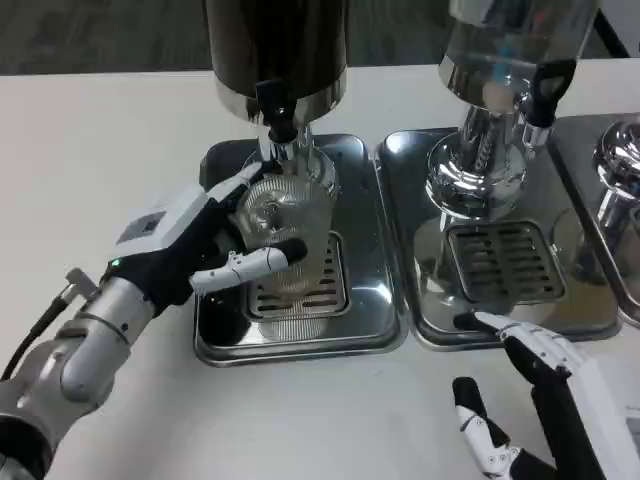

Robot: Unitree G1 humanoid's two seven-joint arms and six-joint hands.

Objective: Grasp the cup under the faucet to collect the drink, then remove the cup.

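Note:
A clear ribbed cup [283,222] stands on the drip grate [300,296] of the left dispenser, right beneath its black faucet [277,112]. My left hand [205,245] wraps around the cup from the left, one finger across its front and another along its upper left side. Whether there is liquid in the cup I cannot tell. My right hand [535,400] hovers at the bottom right above the white table, fingers spread and holding nothing, near the front edge of the middle tray.
The left dispenser's steel tray [370,300] sits beside a second dispenser's tray [420,200] with its own grate [505,262] and black tap [545,95]. A third chrome unit [615,170] stands at the far right. White table [90,150] lies open to the left.

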